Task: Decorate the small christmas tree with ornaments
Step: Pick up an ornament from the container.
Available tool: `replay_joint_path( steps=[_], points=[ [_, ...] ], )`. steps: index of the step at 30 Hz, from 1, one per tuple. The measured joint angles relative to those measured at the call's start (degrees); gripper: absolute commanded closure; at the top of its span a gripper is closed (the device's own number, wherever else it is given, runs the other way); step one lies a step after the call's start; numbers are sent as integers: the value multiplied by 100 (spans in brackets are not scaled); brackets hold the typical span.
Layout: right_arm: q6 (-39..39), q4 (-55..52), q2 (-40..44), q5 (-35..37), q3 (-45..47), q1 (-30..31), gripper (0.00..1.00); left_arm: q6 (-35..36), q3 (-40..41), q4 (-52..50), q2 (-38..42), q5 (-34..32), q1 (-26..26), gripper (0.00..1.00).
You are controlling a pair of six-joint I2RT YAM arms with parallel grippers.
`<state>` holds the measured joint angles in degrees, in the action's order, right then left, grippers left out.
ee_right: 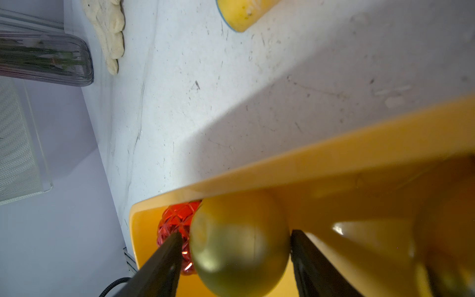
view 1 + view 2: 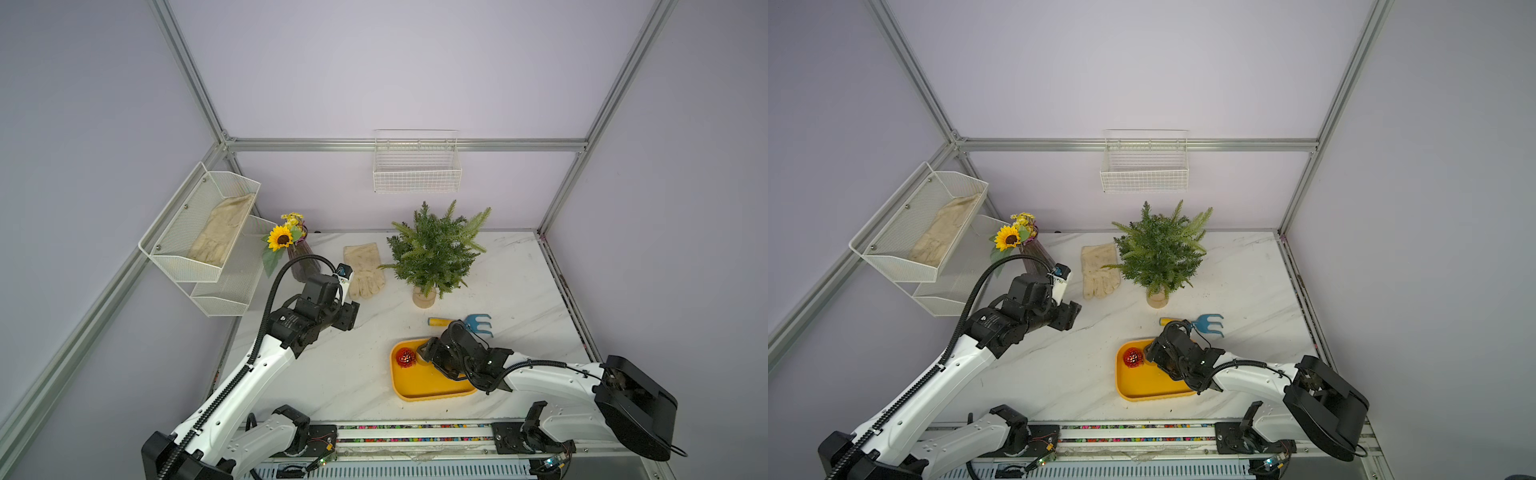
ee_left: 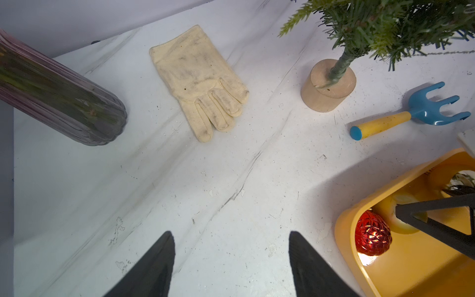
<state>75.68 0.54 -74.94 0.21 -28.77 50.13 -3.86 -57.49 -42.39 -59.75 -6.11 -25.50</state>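
The small christmas tree [image 2: 434, 249] [image 2: 1158, 249] stands on its wooden stump [image 3: 327, 86] at the back of the table, with no ornaments on it. A yellow tray [image 2: 419, 392] [image 2: 1142, 392] lies in front of it. The faceted red ornament [image 2: 405, 357] [image 3: 372, 234] rests in the tray's corner. My right gripper [image 1: 236, 233] [image 2: 426, 353] reaches into the tray. Its fingers sit against both sides of the matte gold ornament [image 1: 239, 244], right beside the red one [image 1: 177, 221]. A shiny gold ornament [image 3: 462, 181] lies deeper in the tray. My left gripper [image 3: 231, 234] [image 2: 347, 318] hovers open over bare table, left of the tray.
A cream glove [image 2: 363, 270] lies left of the tree. A blue rake with a yellow handle [image 2: 473, 324] lies just behind the tray. A sunflower vase [image 2: 305, 262] stands back left, beside white mesh shelves [image 2: 199, 232]. A wire basket [image 2: 417, 166] hangs on the back wall.
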Motion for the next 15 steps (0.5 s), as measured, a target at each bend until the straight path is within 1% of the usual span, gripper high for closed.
replay_joint_path(
  steps=[5,12,15],
  points=[
    [-33,33,-79,-90,33,-13,30,0,2,-2,-2,-2,0,30],
    [-92,72,-162,-116,46,-28,34,2,2,-2,-2,-2,0,30],
    [-114,74,-162,-114,46,-39,33,2,2,-2,-7,-2,0,30]
  ],
)
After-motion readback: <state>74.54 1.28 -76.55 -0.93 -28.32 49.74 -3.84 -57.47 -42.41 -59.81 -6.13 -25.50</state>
